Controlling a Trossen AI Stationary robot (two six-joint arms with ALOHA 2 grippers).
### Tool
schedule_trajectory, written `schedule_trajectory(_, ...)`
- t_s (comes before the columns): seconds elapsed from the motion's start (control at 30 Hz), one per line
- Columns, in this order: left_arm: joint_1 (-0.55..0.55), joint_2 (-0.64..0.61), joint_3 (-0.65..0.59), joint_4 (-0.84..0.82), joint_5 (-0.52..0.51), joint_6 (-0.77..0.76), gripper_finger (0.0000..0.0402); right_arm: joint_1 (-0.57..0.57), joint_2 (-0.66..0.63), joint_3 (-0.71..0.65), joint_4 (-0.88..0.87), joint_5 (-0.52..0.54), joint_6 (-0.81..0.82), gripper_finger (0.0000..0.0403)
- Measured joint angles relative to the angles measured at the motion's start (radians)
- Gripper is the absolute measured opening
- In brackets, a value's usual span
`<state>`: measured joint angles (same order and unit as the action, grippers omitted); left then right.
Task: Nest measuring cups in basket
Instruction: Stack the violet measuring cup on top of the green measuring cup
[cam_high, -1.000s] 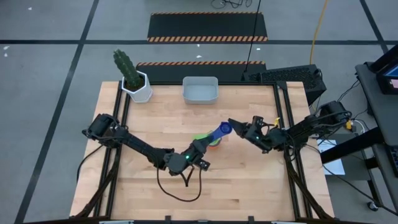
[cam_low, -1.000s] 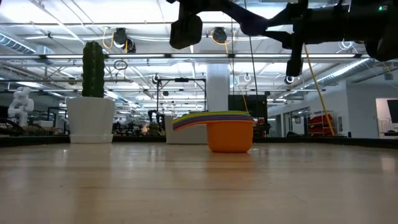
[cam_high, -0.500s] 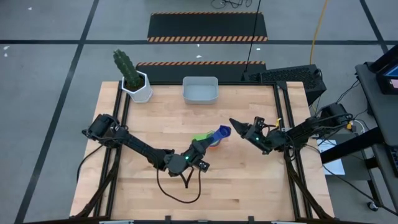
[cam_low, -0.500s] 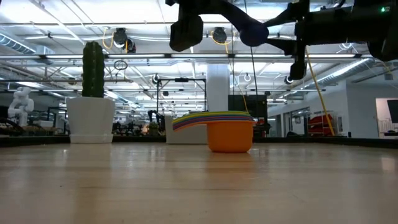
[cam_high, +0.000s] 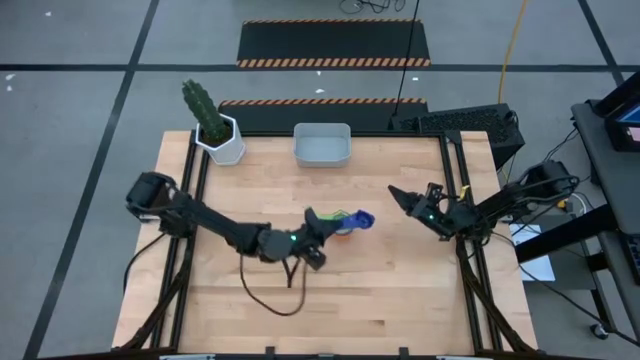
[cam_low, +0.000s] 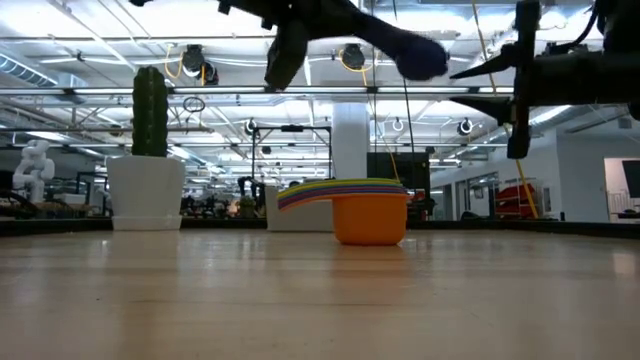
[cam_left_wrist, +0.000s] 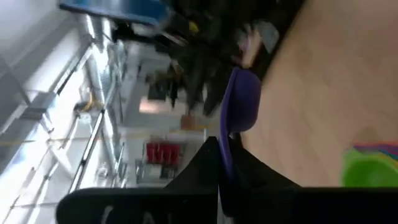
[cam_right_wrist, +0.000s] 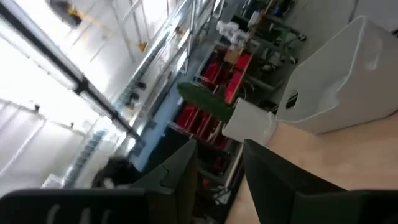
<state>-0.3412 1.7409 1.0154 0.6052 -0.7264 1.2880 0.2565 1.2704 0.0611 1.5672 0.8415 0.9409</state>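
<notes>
A nested stack of measuring cups, orange at the bottom (cam_low: 370, 222), stands on the table's middle, with its green top (cam_high: 338, 222) showing from above. My left gripper (cam_high: 322, 221) is shut on a dark blue measuring cup (cam_high: 362, 218) held high over the stack (cam_low: 420, 56). Toward the table's right edge, my right gripper (cam_high: 394, 192) stands open, apart from the cup, with nothing between its fingers (cam_right_wrist: 186, 165). The pale basket (cam_high: 321, 145) rests on its bottom at the far edge. My left gripper pinches the blue cup's flat handle (cam_left_wrist: 224, 144) between its two fingers. The fingers come level from the table's left and lie along the handle. The bowl (cam_left_wrist: 244, 104) sticks out beyond the fingertips, lifted clear above the stack.
A white hexagonal pot with a cactus (cam_high: 218, 135) stands at the far left corner, beside the basket. A loose black cable (cam_high: 275, 300) loops below the left arm. Bare wood lies along the near side.
My right gripper has opened, let go of the blue cup and drawn back toward the table's right edge, sinking a little. My left gripper has kept the cup, rolled its wrist and swung, so the cup now points toward the right edge.
</notes>
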Motion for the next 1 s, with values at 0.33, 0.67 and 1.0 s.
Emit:
schedule_trajectory(0.33, 0.022, -0.291, -0.296, -0.003, 0.246, -0.133, 0.0004, -0.001, -0.032, 0.001, -0.001, -0.104, -0.188, 0.0121)
schedule_trajectory(0.67, 0.031, -0.358, -0.467, 0.118, 0.367, -0.112, 0.0006, -0.002, -0.032, 0.006, -0.02, -0.021, -0.177, 0.0121)
schedule_trajectory(1.0, 0.102, -0.352, -0.473, 0.169, 0.483, -0.12, 0.0006, -0.004, -0.032, 0.025, -0.024, -0.004, -0.207, 0.0121)
